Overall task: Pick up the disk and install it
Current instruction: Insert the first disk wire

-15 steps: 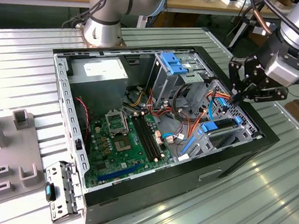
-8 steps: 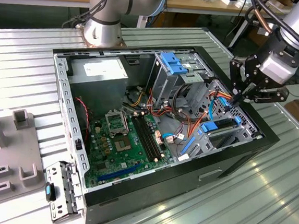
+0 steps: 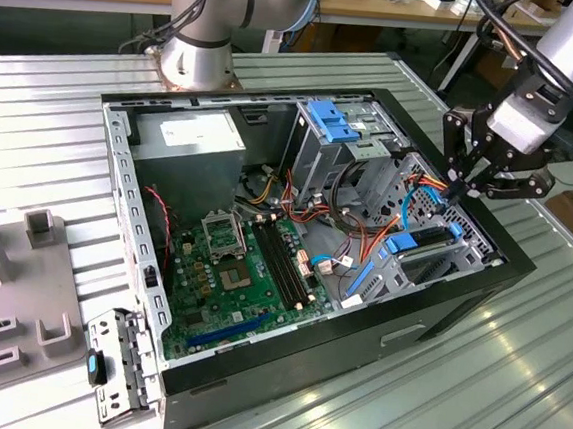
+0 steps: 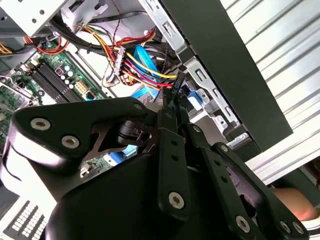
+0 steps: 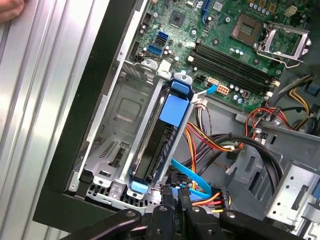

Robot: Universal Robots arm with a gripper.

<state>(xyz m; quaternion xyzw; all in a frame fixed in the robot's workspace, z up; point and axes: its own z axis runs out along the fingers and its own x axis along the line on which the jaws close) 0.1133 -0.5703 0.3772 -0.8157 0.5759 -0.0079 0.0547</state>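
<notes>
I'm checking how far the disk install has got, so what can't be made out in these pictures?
- Disk: in the first wrist view it stands on edge in its bay, so its flat faces are hidden by the metal bay walls.
- Claw: in the second wrist view its own dark body covers the disk bay below.
</notes>
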